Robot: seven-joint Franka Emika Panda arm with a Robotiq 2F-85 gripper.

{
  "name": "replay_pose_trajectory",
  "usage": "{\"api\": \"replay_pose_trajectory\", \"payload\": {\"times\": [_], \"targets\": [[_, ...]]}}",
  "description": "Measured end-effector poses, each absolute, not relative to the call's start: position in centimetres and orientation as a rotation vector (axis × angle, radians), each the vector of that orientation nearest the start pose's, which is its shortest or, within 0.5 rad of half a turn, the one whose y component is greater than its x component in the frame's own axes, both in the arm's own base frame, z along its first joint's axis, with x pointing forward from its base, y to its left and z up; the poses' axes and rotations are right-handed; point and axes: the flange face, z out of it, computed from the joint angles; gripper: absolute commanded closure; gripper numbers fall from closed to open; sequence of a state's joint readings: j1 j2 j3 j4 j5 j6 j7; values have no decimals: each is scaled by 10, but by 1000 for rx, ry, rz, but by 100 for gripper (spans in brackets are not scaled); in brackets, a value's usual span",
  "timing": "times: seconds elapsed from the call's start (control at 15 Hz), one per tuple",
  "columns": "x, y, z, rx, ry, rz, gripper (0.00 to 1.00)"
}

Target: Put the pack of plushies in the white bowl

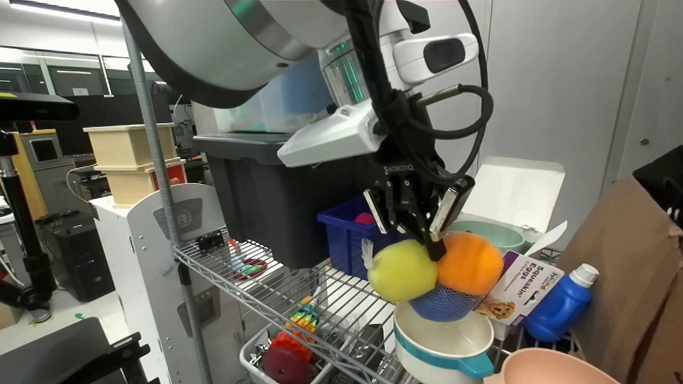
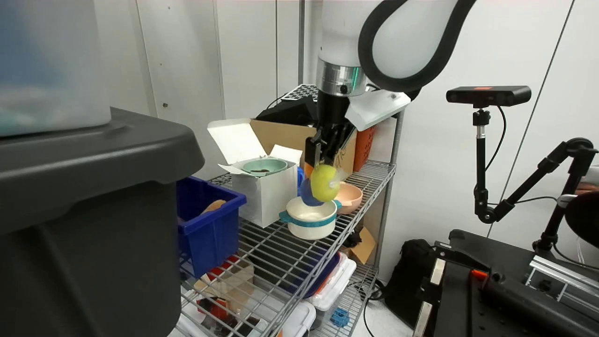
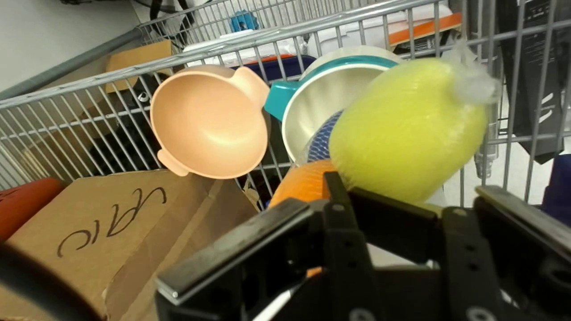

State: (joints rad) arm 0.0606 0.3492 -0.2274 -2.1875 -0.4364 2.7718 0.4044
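Black gripper (image 1: 433,246), closest thing to the wrist camera, has its jaws pinched on the pack of plushies (image 1: 453,272), holding it above the white bowl (image 2: 311,232). Its fingertips (image 1: 436,250) sit between the yellow toy (image 1: 403,271) and the orange toy (image 1: 472,258); exactly what they grip, netting or toy, is hidden. Beneath those two, a blue-netted ball (image 1: 444,308) overlaps the mouth of the white bowl in all three views; whether it touches the rim cannot be told. A printed label (image 1: 525,290) reading "Squeakin' Eggs" slants beside the orange toy, near the white bowl.

The white bowl stands upright on a wire shelf (image 2: 276,248), teal band and handles showing. Just beside it sits a peach bowl (image 3: 209,125). Near the white bowl, too, are a blue bottle (image 1: 557,312) with a white cap and a white box (image 2: 276,201), flaps raised, with a sage-green bowl (image 2: 265,164) in its top. Farther from the white bowl than the peach one is a cardboard box (image 3: 129,245) with handwriting. Well apart from the white bowl stand a blue bin (image 2: 213,252) and, farther off, a dark lidded tote (image 2: 107,281).
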Motion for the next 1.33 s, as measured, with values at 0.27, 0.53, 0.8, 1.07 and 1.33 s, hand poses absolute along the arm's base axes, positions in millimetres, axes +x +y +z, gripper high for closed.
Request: {"api": "replay_pose_trajectory", "payload": {"times": [0.27, 0.53, 0.8, 1.07, 1.33], "targets": [[595, -86, 250, -3349, 298, -454, 99], [613, -103, 254, -3384, 384, -525, 99], [626, -114, 254, -3422, 469, -585, 99], [634, -116, 244, -3445, 542, -617, 99], [639, -109, 230, -3450, 557, -607, 99]]}}
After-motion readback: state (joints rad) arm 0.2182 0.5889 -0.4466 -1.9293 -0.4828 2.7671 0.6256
